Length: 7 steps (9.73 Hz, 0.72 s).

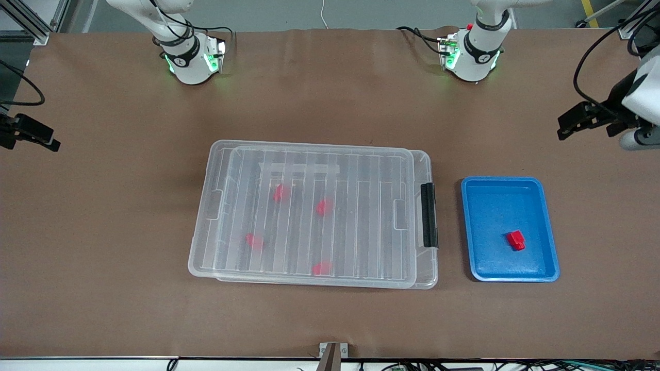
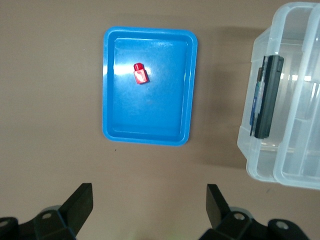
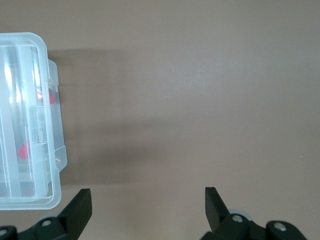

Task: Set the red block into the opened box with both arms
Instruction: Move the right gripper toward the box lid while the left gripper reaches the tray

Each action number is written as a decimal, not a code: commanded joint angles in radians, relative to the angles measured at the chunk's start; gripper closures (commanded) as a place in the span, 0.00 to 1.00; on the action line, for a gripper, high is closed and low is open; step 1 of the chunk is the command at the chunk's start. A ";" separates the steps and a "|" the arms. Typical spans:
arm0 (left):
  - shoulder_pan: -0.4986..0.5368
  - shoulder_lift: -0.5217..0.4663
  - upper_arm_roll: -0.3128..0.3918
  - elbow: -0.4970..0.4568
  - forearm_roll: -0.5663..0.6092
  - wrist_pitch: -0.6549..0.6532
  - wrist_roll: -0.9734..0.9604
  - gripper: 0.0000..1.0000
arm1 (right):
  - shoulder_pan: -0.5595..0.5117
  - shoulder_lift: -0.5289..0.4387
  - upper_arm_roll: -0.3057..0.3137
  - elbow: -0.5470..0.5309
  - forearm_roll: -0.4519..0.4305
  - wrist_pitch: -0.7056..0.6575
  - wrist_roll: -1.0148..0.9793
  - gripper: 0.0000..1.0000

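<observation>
A big clear box (image 1: 313, 214) sits in the middle of the brown table (image 1: 103, 216). Its see-through lid (image 1: 314, 154) with ridges lies on top, and a black latch (image 1: 429, 215) is on the short side toward the left arm's end of the table. Four red blocks show through the lid, a bit blurry.

A blue tray (image 1: 509, 229) lies beside the box, near the latch but not touching it. One small red block (image 1: 516, 240) lies in the tray, closer to the front camera than the middle of the tray. Nothing is touching it.

The left gripper (image 1: 588, 121) is up in the air over the bare table at the left arm's end. Its two fingers (image 2: 77, 205) are spread wide apart and hold nothing.

The right gripper (image 1: 28, 135) is up over the bare table at the right arm's end. Its fingers (image 3: 80, 210) are spread wide too, and they hold nothing
</observation>
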 commanded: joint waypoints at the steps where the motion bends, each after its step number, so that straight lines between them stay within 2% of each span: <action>1: 0.027 0.129 -0.002 -0.024 0.018 0.097 -0.013 0.00 | 0.014 -0.030 0.010 -0.029 0.006 -0.013 0.011 0.00; 3: 0.056 0.212 -0.002 -0.080 0.021 0.239 -0.013 0.00 | 0.075 0.022 0.017 -0.037 0.012 0.031 0.029 0.00; 5: 0.059 0.282 -0.001 -0.160 0.027 0.411 -0.014 0.00 | 0.166 0.161 0.034 -0.072 0.015 0.179 0.252 0.00; 7: 0.079 0.374 -0.002 -0.166 0.111 0.496 -0.013 0.00 | 0.177 0.185 0.140 -0.217 0.013 0.420 0.420 0.00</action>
